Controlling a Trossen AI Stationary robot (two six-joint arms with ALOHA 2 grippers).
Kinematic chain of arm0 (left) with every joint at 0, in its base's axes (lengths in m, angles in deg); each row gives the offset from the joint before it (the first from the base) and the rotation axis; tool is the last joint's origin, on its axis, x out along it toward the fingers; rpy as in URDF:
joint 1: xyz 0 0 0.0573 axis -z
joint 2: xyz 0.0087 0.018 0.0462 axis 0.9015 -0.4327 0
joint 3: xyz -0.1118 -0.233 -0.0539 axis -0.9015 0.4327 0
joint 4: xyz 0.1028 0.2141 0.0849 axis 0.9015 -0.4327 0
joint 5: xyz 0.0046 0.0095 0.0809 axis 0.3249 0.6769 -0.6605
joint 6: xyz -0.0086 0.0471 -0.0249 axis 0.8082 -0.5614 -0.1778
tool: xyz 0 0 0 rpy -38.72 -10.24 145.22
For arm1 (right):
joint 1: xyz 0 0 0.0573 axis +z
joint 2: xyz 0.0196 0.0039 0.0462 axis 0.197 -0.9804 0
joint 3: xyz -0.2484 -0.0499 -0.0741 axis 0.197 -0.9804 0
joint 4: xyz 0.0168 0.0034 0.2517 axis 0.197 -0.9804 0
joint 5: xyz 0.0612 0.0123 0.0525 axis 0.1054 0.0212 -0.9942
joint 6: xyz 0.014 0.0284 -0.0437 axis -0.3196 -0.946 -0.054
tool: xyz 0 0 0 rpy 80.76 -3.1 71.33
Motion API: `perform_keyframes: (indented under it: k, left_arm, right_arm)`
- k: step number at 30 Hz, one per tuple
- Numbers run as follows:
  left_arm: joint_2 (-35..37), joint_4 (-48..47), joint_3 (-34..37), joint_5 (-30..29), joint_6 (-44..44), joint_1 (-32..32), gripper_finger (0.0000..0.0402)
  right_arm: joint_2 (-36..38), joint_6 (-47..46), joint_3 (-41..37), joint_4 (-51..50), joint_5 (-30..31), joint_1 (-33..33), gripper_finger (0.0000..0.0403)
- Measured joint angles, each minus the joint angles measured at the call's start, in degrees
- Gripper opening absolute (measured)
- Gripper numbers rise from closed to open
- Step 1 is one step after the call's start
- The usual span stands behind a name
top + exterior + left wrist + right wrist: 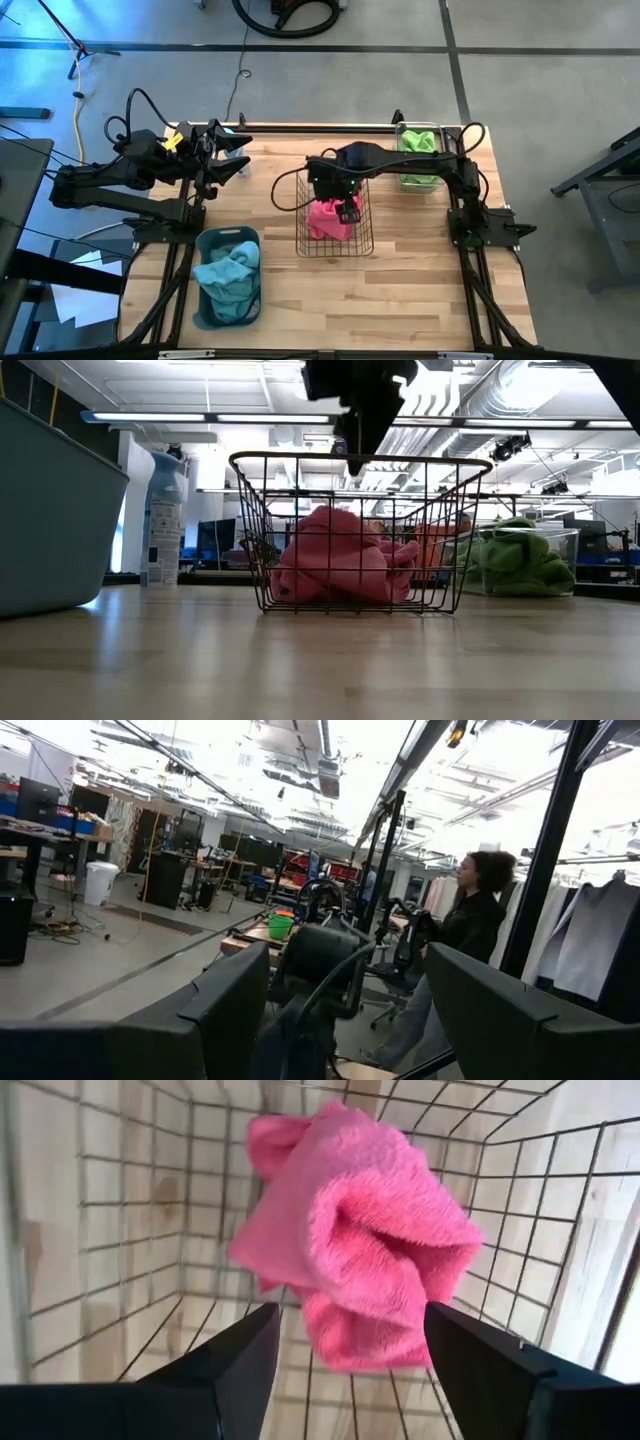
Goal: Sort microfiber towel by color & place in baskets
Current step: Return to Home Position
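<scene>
Wire basket [366,232] walls ring the right pincer [347,210], part open and empty, pink towels [325,222] just beneath; left pincer [240,155], also spread, hangs well apart.

The bench [420,290] is smooth pale wood with a soft sheen, the wire basket [366,246] thin metal, the tub [200,300] matt grey-blue plastic, the bin [566,548] clear glossy plastic, and the pink towels [370,1250], green towel [510,565] and teal towels [232,275] fluffy matt cloth.
</scene>
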Motion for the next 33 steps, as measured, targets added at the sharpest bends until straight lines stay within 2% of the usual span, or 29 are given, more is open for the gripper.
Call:
perform_keyframes:
  k: [4,8,13,16,17,21,27,30,33]
  left_arm:
    - [0.0,-0.1,0.0,-0.6,-0.4,0.0,0.0257]
    - [0.0,-0.1,0.0,-1.3,-1.4,0.0,0.0257]
    - [0.0,-0.1,0.0,-3.0,-1.5,0.0,0.0257]
    - [0.0,-0.1,0.0,-4.2,-1.5,0.0,0.0257]
    - [0.0,-0.1,0.0,-4.4,-1.5,0.0,0.0257]
    - [0.0,-0.1,0.0,-5.2,-1.5,0.0,0.0257]
    - [0.0,-0.1,0.0,-7.0,-1.1,0.0,0.0257]
    - [0.0,-0.2,0.0,-7.0,-0.4,0.0,0.0257]
    - [-0.2,-0.7,0.0,-7.0,0.2,0.0,0.0257]
  right_arm:
    - [0.0,2.1,4.1,-5.5,-0.9,0.1,0.0228]
    - [3.0,2.8,4.7,-6.5,-1.8,-0.4,0.0187]
    - [12.0,1.5,-1.0,-5.1,-3.8,-2.1,0.0094]
    - [20.4,0.1,-8.2,-2.2,-3.8,-3.3,0.0022]
    - [23.7,-0.9,-11.3,-0.6,-3.8,-3.6,0.0012]
    - [37.4,-7.2,-25.0,7.3,-3.8,-4.3,0.0020]
    - [58.4,-18.9,-44.0,23.2,-3.8,-3.5,0.0005]
    - [66.2,-22.9,-50.9,35.1,-4.1,-2.7,0.0002]
    - [70.8,-26.7,-55.5,48.1,-5.0,-2.4,0.0003]
